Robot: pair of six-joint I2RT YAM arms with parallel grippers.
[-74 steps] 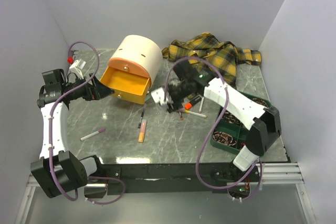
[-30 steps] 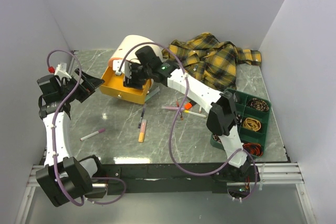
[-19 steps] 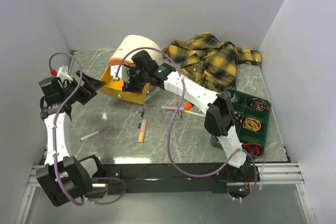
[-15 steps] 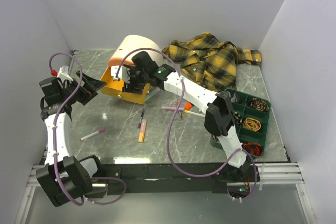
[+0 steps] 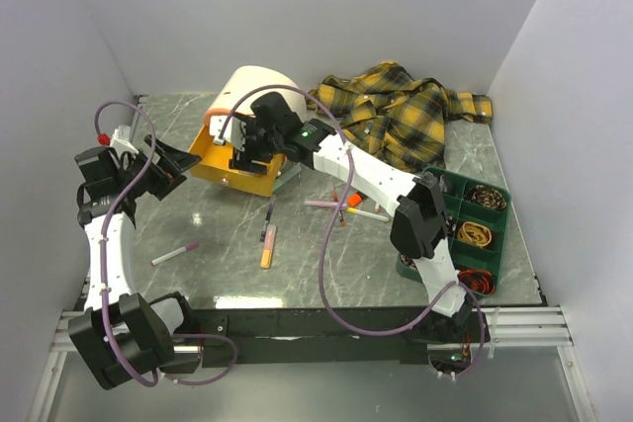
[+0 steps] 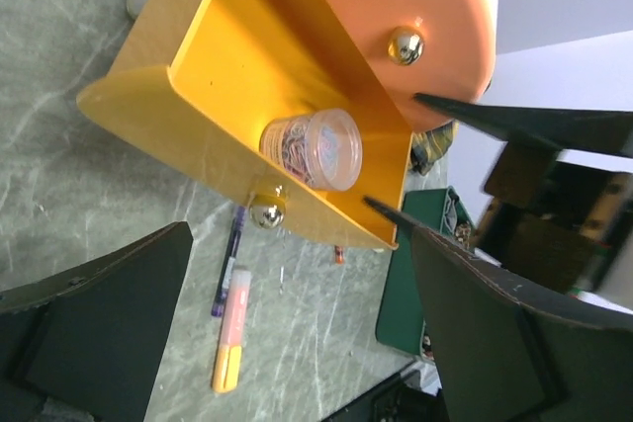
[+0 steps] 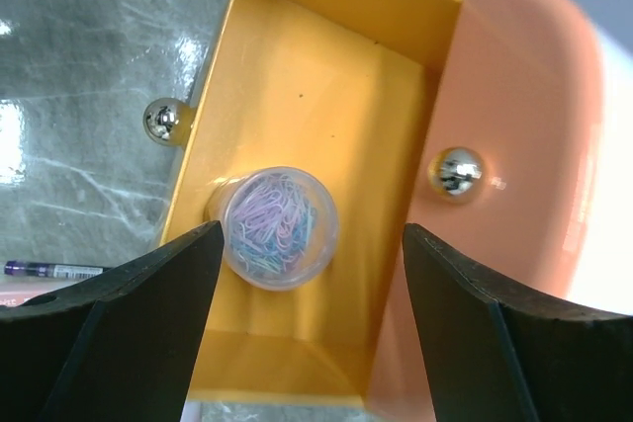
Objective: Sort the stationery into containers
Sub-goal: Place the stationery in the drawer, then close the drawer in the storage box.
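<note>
The cream drum box (image 5: 255, 88) has its orange drawer (image 5: 229, 173) pulled out. A clear round pot of coloured clips (image 7: 279, 226) lies inside the drawer (image 7: 316, 106). My right gripper (image 7: 313, 228) hangs open over it, its fingers apart from the pot on either side. Left of the drawer, my left gripper (image 5: 174, 167) is open and holds nothing; its view shows the same pot (image 6: 312, 150). On the table lie an orange-pink highlighter (image 5: 267, 246), a purple pen (image 5: 267, 221), a pink marker (image 5: 174, 253) and several pens (image 5: 346, 209).
A dark green divided tray (image 5: 502, 214) with coiled rubber bands stands at the right edge, partly behind the right arm. A yellow-and-black plaid shirt (image 5: 406, 116) lies bunched at the back. White walls close in the back and both sides.
My right arm has swung from the pens at mid-table to the open drawer, and its jaws have widened there. The left gripper has drawn back a little to the left.
</note>
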